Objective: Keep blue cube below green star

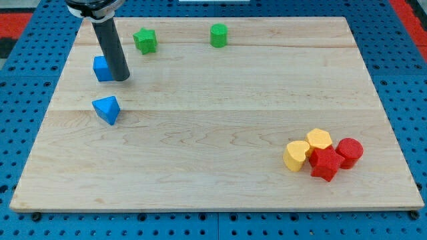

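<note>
The blue cube (102, 69) lies near the view's upper left on the wooden board (220, 120). The green star (145, 41) lies above and to the right of it, near the board's top edge. My tip (121, 79) stands right against the blue cube's right side, below and left of the green star. The rod rises from it toward the view's top left.
A blue triangular block (107, 109) lies below the blue cube. A green cylinder (219, 35) sits at the top middle. At the lower right cluster a yellow heart (295, 156), a yellow block (319, 140), a red star (325, 164) and a red cylinder (349, 151).
</note>
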You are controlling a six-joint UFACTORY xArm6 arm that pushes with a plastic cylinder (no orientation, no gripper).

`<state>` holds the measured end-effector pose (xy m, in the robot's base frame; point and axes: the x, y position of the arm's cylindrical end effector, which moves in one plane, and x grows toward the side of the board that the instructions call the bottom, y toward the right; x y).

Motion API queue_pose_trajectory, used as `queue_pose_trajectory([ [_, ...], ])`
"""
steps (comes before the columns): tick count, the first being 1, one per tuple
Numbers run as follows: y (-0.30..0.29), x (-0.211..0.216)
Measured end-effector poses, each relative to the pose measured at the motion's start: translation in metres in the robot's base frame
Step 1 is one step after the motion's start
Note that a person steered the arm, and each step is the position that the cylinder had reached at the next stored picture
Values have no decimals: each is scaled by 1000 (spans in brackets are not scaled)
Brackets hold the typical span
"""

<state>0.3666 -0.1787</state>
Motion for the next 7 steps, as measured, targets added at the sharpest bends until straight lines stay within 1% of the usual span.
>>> queue_pose_trajectory([
  [1, -31, 8],
  [2, -86, 8],
  [3, -109, 8],
  [5, -117, 8],
  [6, -109, -2],
  [7, -90, -23],
])
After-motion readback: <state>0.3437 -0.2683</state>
